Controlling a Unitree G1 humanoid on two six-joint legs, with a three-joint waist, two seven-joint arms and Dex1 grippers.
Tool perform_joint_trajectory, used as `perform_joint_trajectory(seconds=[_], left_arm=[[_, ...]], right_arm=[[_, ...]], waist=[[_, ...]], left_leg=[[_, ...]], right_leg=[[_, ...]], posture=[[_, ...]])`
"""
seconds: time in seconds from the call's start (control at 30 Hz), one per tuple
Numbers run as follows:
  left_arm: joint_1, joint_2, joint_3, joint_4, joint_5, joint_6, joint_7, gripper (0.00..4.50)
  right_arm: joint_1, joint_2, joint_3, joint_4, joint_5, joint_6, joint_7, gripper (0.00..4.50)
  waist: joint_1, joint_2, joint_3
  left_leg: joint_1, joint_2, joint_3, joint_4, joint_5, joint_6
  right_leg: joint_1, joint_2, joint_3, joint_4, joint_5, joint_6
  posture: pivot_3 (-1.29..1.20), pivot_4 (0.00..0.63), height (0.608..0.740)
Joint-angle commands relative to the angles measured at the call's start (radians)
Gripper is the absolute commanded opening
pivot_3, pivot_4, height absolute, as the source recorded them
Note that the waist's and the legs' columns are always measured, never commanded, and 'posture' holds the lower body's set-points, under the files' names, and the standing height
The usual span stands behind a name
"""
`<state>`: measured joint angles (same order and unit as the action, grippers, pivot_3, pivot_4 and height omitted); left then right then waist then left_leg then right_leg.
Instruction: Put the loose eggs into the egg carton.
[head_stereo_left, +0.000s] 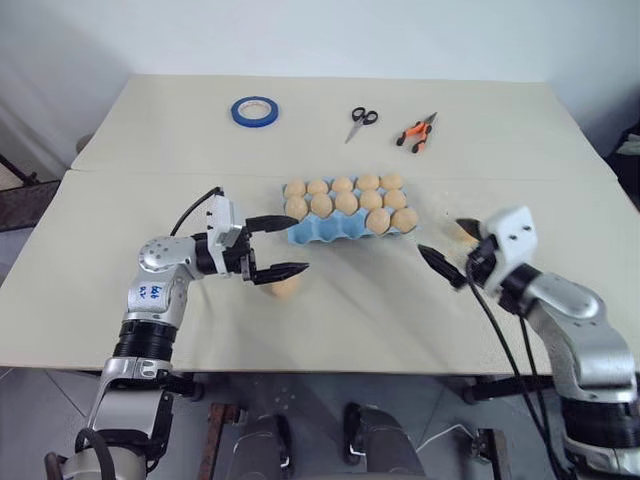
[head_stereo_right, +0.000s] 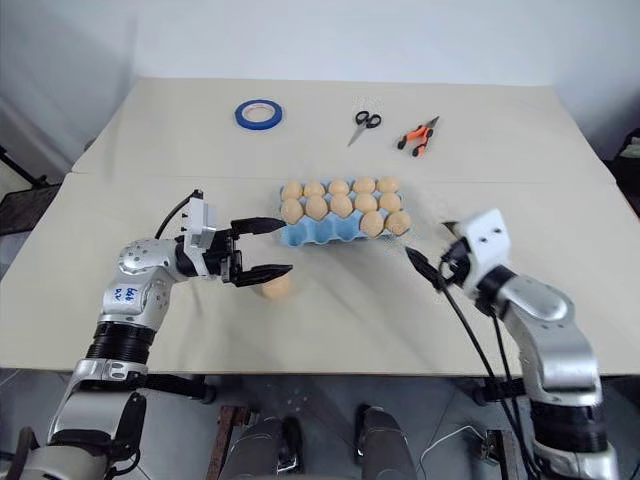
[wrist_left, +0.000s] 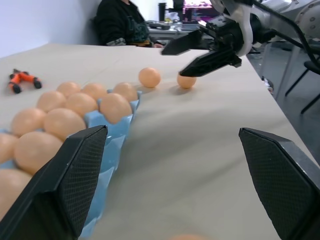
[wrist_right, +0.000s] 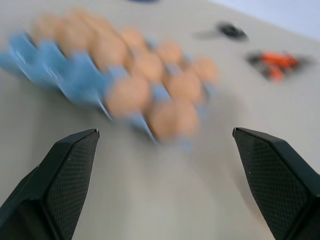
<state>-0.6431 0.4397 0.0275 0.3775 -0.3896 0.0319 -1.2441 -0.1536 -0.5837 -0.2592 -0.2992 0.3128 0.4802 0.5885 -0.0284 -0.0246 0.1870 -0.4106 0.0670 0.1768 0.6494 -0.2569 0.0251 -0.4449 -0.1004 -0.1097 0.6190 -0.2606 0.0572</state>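
Observation:
The light blue egg carton (head_stereo_left: 322, 234) lies mid-table, its two back rows full of eggs and two more at the right end of the front row. My left gripper (head_stereo_left: 300, 243) hovers open at the carton's front left corner, just above a loose egg (head_stereo_left: 283, 288) on the table. My right gripper (head_stereo_left: 440, 237) stands open off the carton's right end, holding nothing. The left wrist view shows two loose eggs past that end: one (wrist_left: 149, 77) on the bare table and one (wrist_left: 186, 80) just under the right gripper's fingers. The right wrist view looks at the carton (wrist_right: 75, 70) between open fingers.
A blue tape roll (head_stereo_left: 255, 111), scissors (head_stereo_left: 361, 121) and orange-handled pliers (head_stereo_left: 417, 133) lie along the far half of the table. A person in dark clothes (wrist_left: 120, 22) sits beyond the table's right end. The table's front edge runs close below both arms.

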Motion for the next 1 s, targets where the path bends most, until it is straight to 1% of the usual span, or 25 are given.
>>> perform_joint_trajectory(seconds=[0.03,0.17,0.3,0.53,1.0], left_arm=[[-0.024,-0.002,0.010,0.009,-0.008,-0.020,-0.005,4.50],[-0.033,-0.010,0.007,0.023,-0.007,-0.029,-0.009,4.50],[-0.041,-0.019,0.001,0.033,-0.005,-0.034,-0.010,4.50],[-0.059,-0.026,0.000,0.050,-0.001,-0.039,-0.016,4.50],[-0.051,-0.016,0.008,0.035,-0.004,-0.032,-0.005,4.50]], right_arm=[[0.050,-0.028,-0.117,-0.068,0.028,-0.037,-0.006,4.49],[0.123,-0.013,-0.187,-0.073,0.034,-0.020,-0.041,4.49],[0.150,0.012,-0.189,-0.030,0.032,-0.016,-0.076,4.49],[0.084,0.041,-0.162,0.098,0.035,-0.025,-0.104,4.49],[-0.036,0.054,-0.077,0.332,-0.010,-0.093,-0.122,4.49]], waist=[[-0.002,0.000,0.000],[0.001,0.000,0.000],[0.000,0.000,0.000],[0.000,0.000,0.000],[0.000,0.000,0.000]], left_leg=[[0.001,0.000,0.000,0.000,0.000,0.000],[0.002,0.001,0.000,0.000,0.001,-0.002],[0.002,0.001,0.000,-0.001,0.000,-0.002],[0.002,0.000,0.000,-0.001,0.000,-0.001],[0.002,0.000,0.000,0.000,0.001,-0.001]], right_leg=[[0.000,0.001,0.000,0.000,0.000,0.000],[0.001,0.002,0.001,0.001,0.000,-0.001],[0.001,0.001,0.001,0.001,-0.001,-0.001],[0.001,0.001,0.002,0.000,0.000,-0.001],[0.001,0.001,0.002,0.001,0.000,-0.001]], posture=[[0.00,0.150,0.740],[0.00,0.150,0.740],[0.00,0.150,0.740],[0.00,0.150,0.740],[0.00,0.150,0.740]])
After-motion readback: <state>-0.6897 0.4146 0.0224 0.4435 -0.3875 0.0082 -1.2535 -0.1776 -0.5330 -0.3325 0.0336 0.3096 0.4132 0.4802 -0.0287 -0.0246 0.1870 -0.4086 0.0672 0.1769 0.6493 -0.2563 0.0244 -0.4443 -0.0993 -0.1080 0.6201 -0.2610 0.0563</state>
